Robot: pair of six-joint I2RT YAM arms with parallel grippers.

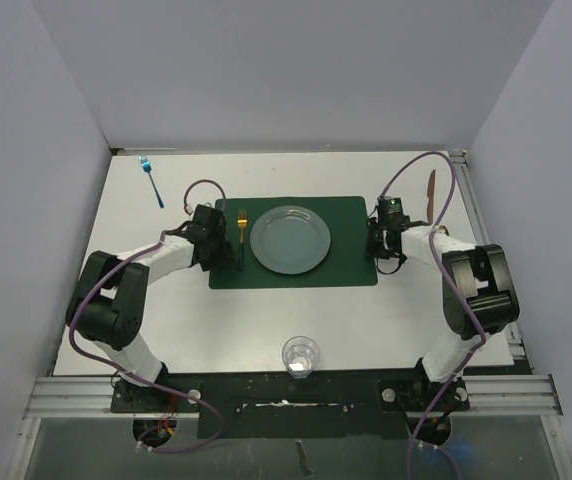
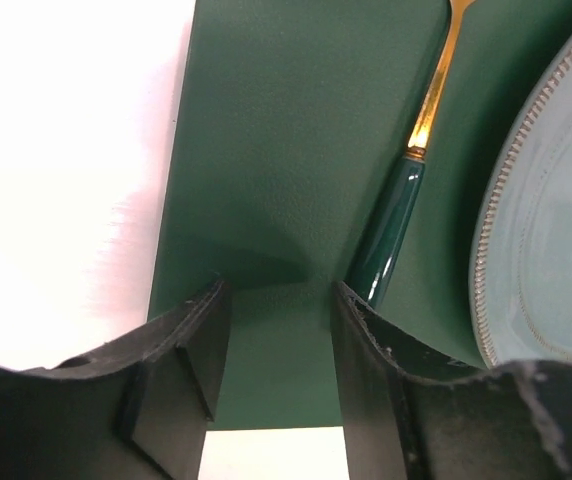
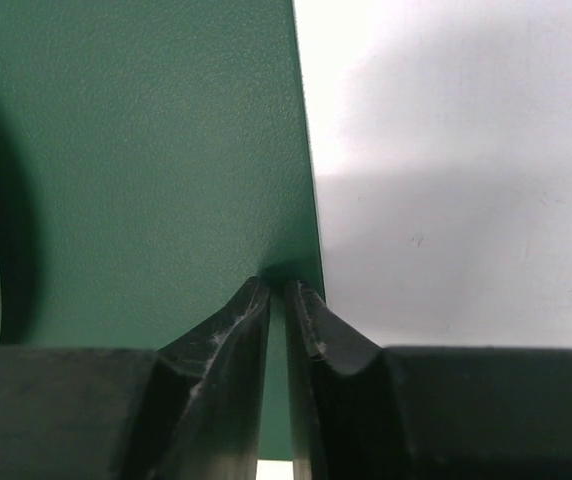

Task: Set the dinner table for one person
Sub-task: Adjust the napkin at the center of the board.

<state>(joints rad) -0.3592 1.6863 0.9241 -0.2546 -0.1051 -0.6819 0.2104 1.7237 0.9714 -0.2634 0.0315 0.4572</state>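
The white table (image 1: 166,330) bears a green placemat (image 1: 351,262) at centre, a blue utensil (image 1: 152,181) at ten o'clock, a knife (image 1: 431,184) at two and a clear cup (image 1: 301,355) at six.

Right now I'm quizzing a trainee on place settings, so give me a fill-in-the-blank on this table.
The fork lies on the placemat, at the plate's ____ side.
The spoon on the bare dinner table is coloured ____.
The left pincer's jaws stand ____.
Missing words: left; blue; open.
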